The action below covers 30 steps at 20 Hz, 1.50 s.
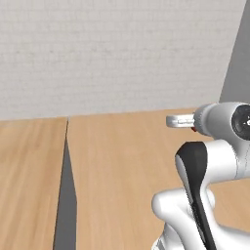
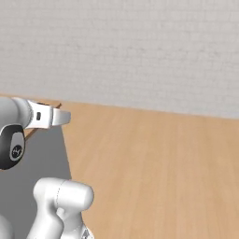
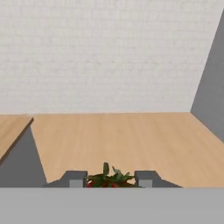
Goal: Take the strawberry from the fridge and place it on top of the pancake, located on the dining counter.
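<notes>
My gripper point(image 3: 110, 179) is shut on the strawberry point(image 3: 109, 182), a small red fruit with green leaves that sits between the two dark fingertips point(image 3: 75, 178) at the bottom of the hand view. In the left base view a sliver of the red strawberry point(image 1: 194, 129) peeks out under my white hand, which is held up in the air over a wooden floor. A raised light-brown wooden top point(image 1: 29, 166) with a grey side panel point(image 1: 66, 205) lies to the left; I cannot tell whether it is the dining counter. The pancake and the fridge are out of view.
A white brick wall point(image 1: 112, 53) closes the far side. A grey upright panel point(image 1: 238, 58) stands at the right. Broad light-brown wooden floor point(image 2: 158, 168) stretches between the raised top and that panel.
</notes>
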Tool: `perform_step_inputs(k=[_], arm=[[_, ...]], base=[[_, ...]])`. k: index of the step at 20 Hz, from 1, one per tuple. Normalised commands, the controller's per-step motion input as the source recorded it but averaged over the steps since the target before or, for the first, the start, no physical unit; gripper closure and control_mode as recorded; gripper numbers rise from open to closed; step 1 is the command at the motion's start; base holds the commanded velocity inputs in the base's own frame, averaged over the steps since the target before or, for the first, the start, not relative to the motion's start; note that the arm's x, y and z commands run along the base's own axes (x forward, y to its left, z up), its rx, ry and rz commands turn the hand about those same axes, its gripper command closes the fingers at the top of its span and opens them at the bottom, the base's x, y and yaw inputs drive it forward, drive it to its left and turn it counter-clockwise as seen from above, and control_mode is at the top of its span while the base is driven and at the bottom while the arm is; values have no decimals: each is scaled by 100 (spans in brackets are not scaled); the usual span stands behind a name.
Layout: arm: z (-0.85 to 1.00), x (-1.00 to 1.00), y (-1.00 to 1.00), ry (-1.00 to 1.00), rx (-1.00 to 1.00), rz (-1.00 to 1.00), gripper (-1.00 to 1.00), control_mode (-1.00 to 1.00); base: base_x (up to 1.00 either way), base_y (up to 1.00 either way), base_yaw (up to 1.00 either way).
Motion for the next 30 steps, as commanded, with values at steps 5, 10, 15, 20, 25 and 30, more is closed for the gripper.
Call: perform_step_inputs(k=[5, 10, 15, 20, 25, 30], arm=[[0, 0, 0, 0, 0, 0, 100, 100], [0, 0, 0, 0, 0, 0, 100, 100], [0, 0, 0, 0, 0, 0, 100, 100], [0, 0, 0, 0, 0, 0, 100, 100], [0, 0, 0, 0, 0, 0, 100, 100], [0, 0, 0, 0, 0, 0, 100, 100]], base=[[100, -59, 7], [100, -51, 23], [100, -46, 31], [100, -40, 35], [100, -34, 45], [100, -31, 53]])
